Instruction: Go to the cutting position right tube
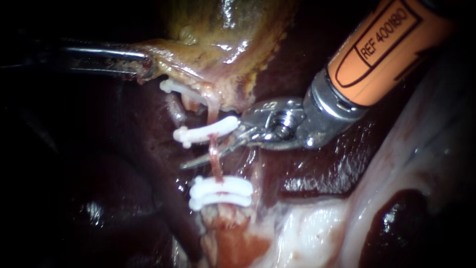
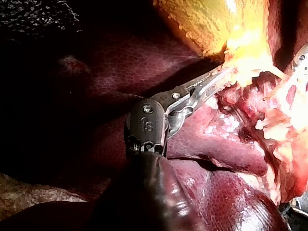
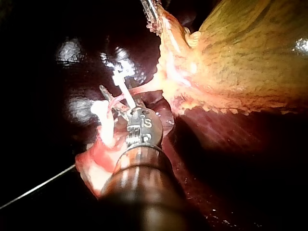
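- Well, the left tool (image 1: 144, 67) comes in from the left. Its jaws are pressed together on the edge of the gallbladder (image 1: 218, 44) and pinch it from two sides.
- The left wrist view shows the same grip: the jaws hold the yellow tissue ahead of the shaft.
- The right tool (image 1: 212, 148), w/ an orange shaft, comes in from the upper right. Its two blades are spread, w/ a clear gap betw. them.
- The right tube (image 1: 215, 161) is thin and red. It runs down from the gallbladder and passes through the gap betw. the spread blades. I cannot tell if a blade touches it.
- The upper clip (image 1: 206, 131) sits across this tube just above the blades, close to the upper blade.
- The lower clips (image 1: 220, 192), two side by side, sit across the same tube below the blades. The blades are thus at the bare part betw. the upper clip and the lower clips.
- One more clip, the far clip (image 1: 173, 88), lies more to the left, near the gallbladder edge.
- The liver (image 1: 109, 164) is dark red and lies under and around all of this.
- In the right wrist view the blades are just ahead of the tool's joint, beside a white clip.
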You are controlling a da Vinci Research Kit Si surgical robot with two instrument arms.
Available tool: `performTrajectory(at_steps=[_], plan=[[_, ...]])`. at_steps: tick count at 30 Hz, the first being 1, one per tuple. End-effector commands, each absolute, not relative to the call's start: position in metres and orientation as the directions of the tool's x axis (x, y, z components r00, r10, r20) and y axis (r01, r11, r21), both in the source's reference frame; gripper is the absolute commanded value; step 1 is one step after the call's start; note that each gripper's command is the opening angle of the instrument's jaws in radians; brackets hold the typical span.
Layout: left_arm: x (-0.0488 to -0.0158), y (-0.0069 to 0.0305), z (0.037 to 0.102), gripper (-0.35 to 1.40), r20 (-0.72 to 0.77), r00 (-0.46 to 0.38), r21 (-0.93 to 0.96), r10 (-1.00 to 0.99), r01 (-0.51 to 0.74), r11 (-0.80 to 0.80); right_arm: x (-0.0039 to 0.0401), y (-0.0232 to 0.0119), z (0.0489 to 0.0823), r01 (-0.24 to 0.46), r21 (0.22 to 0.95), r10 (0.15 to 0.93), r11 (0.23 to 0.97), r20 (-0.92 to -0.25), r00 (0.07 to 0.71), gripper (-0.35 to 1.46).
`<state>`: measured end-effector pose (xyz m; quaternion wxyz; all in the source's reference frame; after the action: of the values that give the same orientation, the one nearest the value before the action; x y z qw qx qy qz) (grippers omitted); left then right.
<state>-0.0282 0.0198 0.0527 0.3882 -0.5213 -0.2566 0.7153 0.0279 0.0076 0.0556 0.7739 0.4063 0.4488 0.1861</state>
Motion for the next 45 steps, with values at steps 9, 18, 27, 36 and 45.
performTrajectory(at_steps=[9, 18, 27, 36, 45], plan=[[-0.0282, 0.0198, 0.0527, -0.35, -0.547, -0.155, -0.771, 0.823, -0.289, -0.567, 0.0273, 0.0069, 0.0572, 0.08, 0.79, 0.645, 0.607, -0.55, 0.53, 1.04], [-0.0282, 0.0198, 0.0527, -0.35, -0.547, -0.155, -0.771, 0.823, -0.289, -0.567, 0.0253, 0.0072, 0.0586, 0.089, 0.788, 0.639, 0.609, -0.554, 0.533, 1.12], [-0.0282, 0.0197, 0.0528, -0.35, -0.547, -0.155, -0.771, 0.822, -0.289, -0.568, 0.0229, 0.0077, 0.0596, 0.091, 0.785, 0.625, 0.613, -0.552, 0.552, 1.17], [-0.0281, 0.0197, 0.0529, -0.35, -0.548, -0.155, -0.77, 0.822, -0.289, -0.568, 0.0206, 0.0079, 0.0594, 0.094, 0.788, 0.623, 0.609, -0.548, 0.558, 1.17], [-0.0281, 0.0197, 0.0529, -0.35, -0.548, -0.155, -0.771, 0.822, -0.289, -0.568, 0.0191, 0.0079, 0.0592, 0.095, 0.791, 0.621, 0.605, -0.543, 0.565, 1.17]])
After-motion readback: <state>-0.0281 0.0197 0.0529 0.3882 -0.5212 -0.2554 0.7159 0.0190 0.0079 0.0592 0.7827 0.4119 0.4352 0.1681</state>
